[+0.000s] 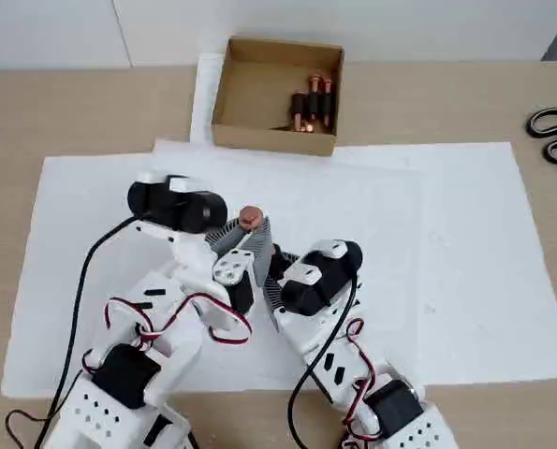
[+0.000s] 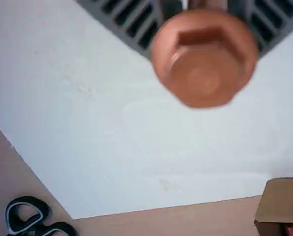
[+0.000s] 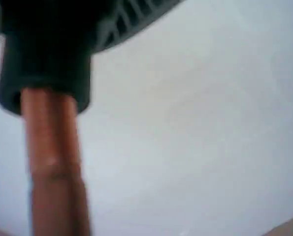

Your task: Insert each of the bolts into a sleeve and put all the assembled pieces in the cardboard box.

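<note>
My left gripper is shut on a copper bolt, whose hex head faces the left wrist camera between the grey fingers. My right gripper sits just beside it, shut on a black sleeve. The bolt's copper shank sticks out of the sleeve's end. Both grippers meet above the white paper, near the table's middle. The cardboard box stands at the back, with several assembled bolt-and-sleeve pieces lying in its right half.
A large white paper sheet covers the tabletop under both arms. Black scissors lie at the far right edge on bare wood, scissors also showing in the left wrist view. The box corner shows there too.
</note>
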Motion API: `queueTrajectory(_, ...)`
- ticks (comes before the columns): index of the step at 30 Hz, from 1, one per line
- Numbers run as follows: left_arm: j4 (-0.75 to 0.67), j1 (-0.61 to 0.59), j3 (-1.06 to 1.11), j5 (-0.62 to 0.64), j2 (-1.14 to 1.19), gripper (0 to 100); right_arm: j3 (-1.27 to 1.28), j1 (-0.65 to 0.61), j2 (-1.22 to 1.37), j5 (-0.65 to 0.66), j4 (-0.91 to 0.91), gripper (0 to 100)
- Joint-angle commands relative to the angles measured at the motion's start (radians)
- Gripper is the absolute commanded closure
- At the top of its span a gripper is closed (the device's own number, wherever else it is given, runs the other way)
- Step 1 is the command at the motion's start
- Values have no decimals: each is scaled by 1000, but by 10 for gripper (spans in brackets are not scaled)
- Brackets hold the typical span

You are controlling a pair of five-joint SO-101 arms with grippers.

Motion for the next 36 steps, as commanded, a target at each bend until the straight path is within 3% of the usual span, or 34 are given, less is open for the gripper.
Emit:
queueTrajectory(1,41,18,-41,6,101,994,-6,1,-16,8,-62,995)
queueTrajectory(7,63,63,-177,11,258,994,-6,1,-16,8,-61,995)
queueTrajectory(22,100,71,-173,8,265,992,-6,1,-18,8,-58,995)
queueTrajectory(24,146,71,-199,-2,264,960,-6,2,-18,8,-58,995)
queueTrajectory(29,282,71,-269,-40,264,759,-6,2,-18,8,-58,995)
queueTrajectory(36,310,64,-289,-43,262,741,-5,2,-18,8,-58,995)
